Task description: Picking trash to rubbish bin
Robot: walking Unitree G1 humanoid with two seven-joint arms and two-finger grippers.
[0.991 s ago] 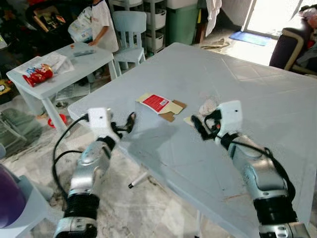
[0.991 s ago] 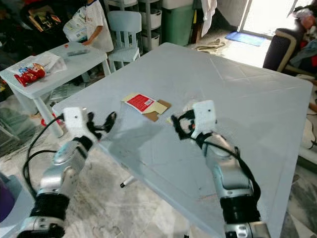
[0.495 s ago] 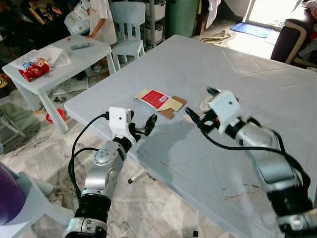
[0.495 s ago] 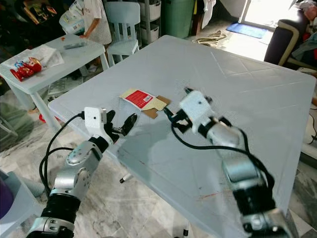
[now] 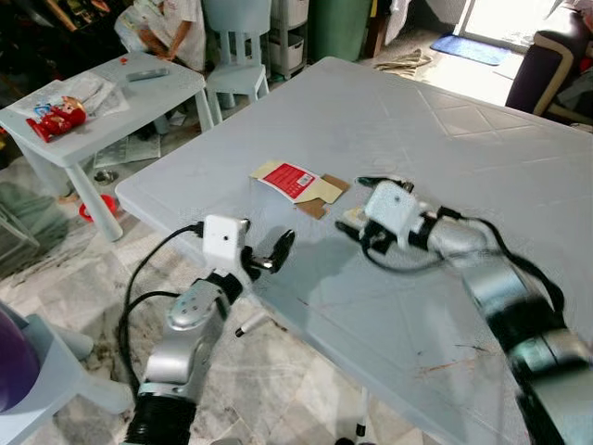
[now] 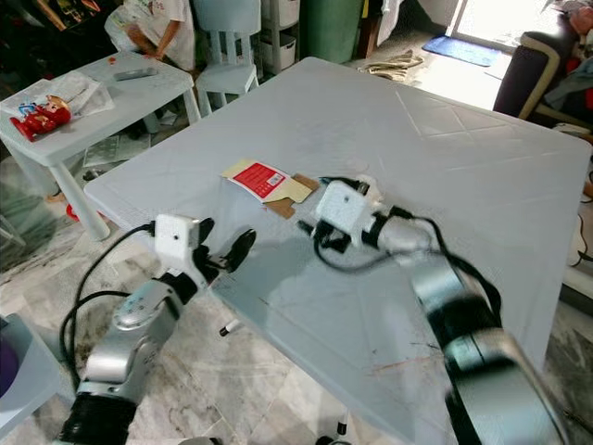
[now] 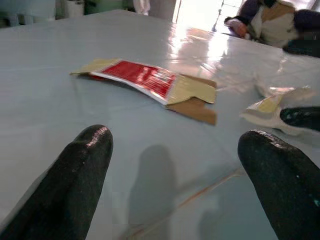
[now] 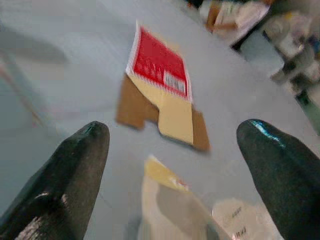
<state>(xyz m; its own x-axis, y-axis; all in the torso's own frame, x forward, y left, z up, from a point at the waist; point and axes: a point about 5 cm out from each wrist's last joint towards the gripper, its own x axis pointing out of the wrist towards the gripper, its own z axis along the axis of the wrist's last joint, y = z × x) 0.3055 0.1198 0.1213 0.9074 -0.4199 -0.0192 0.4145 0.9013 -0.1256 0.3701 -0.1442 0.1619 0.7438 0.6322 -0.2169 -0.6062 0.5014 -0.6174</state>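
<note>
Left eye view: you see the flattened carton (image 5: pixel 298 182) lying flat on the pale table (image 5: pixel 482 139), its long axis running from the table's near-left edge toward the right gripper (image 5: pixel 356 225). The red printed panel sits at the end farther from that gripper; the plain tan flaps point toward it. The right gripper moves low over the table just beside the crumpled wrapper (image 5: pixel 352 219), fingers spread. The left gripper (image 5: pixel 278 250) hangs at the table's near edge, fingers apart, short of the carton.

Right eye view: the same layout; the carton (image 6: pixel 269 181) lies between the two grippers, nearer the right one (image 6: pixel 320 243). On the small side table (image 6: pixel 111 102) beyond the left arm lies a red snack packet (image 6: pixel 37 116), and a person (image 6: pixel 153 23) stands behind it.

Left wrist view: both fingertips (image 7: pixel 82 165) stand well apart, holding nothing. The carton (image 7: pixel 150 82) lies ahead, its long axis across the line of the fingers. Its print is too blurred to read.

Right wrist view: the fingertips (image 8: pixel 75 170) are spread wide. The wrapper (image 8: pixel 170 210) lies between them, close in; the carton (image 8: pixel 160 85) lies farther ahead, its red panel pointing away from the claw and carrying a white barcode label. No lettering is legible.
</note>
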